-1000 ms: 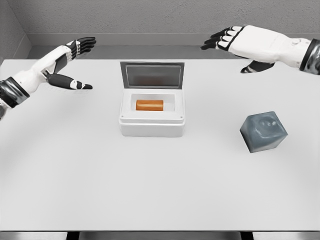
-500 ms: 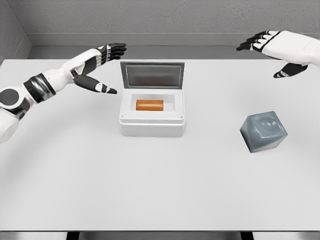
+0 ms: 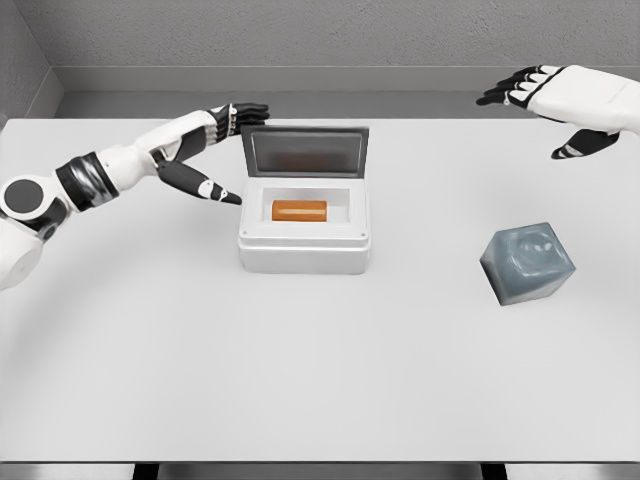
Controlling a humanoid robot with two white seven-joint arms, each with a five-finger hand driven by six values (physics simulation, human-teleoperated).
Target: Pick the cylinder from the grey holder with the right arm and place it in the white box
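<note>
Item: orange cylinder, lying on its side inside the white box, near the box's front wall; the box sits at the centre of the tabletop with its lid propped upright at the 12 o'clock edge. Item: grey holder, a tilted block at 3 o'clock of the box and well apart from it, showing no cylinder in it. Item: left robot hand, fingers spread and holding nothing; over the last second it has travelled from the far 9 o'clock side of the tabletop toward the box, and its fingertips now stand just beside the lid's upper left corner, with the thumb pointing toward the box's left wall; contact with the lid cannot be confirmed. Item: right robot hand, fingers apart and empty, at roughly 2 o'clock of the box near the tabletop's far edge; it has drawn outward toward the right border over the same second and has barely moved in the last half of it. Assessment: with the cylinder already resting in the box and the holder vacated, the pick-and-place named in the task appears complete. The right arm's retreat fits a finished release. The left arm's approach to the raised lid suggests, as a judgement only, that closing the lid may be the step in hand; a push too far to the side could nudge the box.
</note>
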